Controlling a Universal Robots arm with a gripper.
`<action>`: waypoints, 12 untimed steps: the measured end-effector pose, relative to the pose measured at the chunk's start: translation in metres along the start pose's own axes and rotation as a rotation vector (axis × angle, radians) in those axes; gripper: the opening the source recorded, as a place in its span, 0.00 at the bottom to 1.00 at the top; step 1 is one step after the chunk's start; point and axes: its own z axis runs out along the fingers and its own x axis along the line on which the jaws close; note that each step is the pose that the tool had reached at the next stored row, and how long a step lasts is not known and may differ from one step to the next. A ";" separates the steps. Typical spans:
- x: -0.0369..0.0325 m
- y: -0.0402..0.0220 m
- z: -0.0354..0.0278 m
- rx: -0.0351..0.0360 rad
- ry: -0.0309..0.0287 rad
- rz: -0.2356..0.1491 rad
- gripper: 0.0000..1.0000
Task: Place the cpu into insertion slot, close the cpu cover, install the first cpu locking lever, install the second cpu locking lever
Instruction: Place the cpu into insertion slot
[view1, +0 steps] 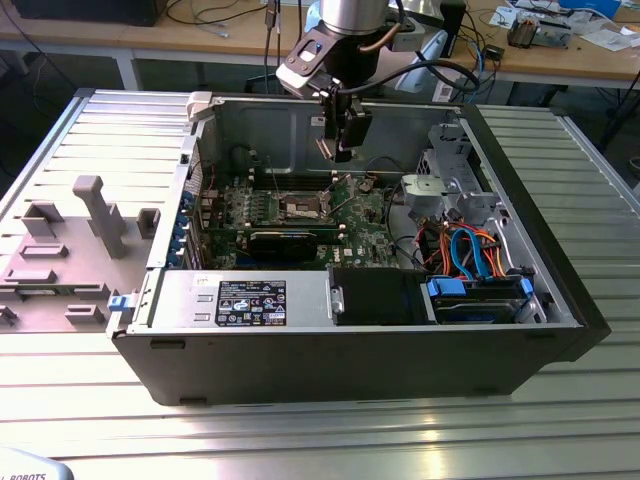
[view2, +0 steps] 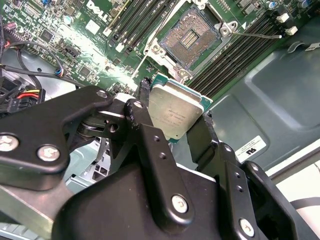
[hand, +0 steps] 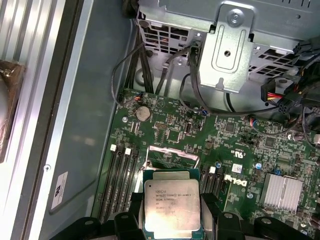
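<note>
The hand (view2: 175, 101) is closed part-way on two opposite edges of the cpu (view2: 175, 114), which we see held in the air above the green board (hand: 165, 125) in the open case (view1: 350, 370) mid-bench (view1: 300, 440), clear of the bare insertion slot (view2: 190, 36); we judge the first step in hand. Seating calls, in our judgement, for squaring the cpu to the slot's rim and descending level. The cpu's underside is hidden, and the cpu cover stands open.

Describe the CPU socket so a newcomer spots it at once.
Inside the open computer case, look at the green circuit board. Near its middle, beside the long black memory slots, sits the socket: a dark square with a silver rim.
</note>
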 end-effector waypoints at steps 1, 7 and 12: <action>0.0000 0.0000 0.0000 0.0000 0.0000 0.001 0.54; 0.0000 0.0000 0.0001 -0.0002 -0.0002 0.008 0.54; 0.0000 0.0000 0.0002 -0.0003 -0.0001 0.013 0.54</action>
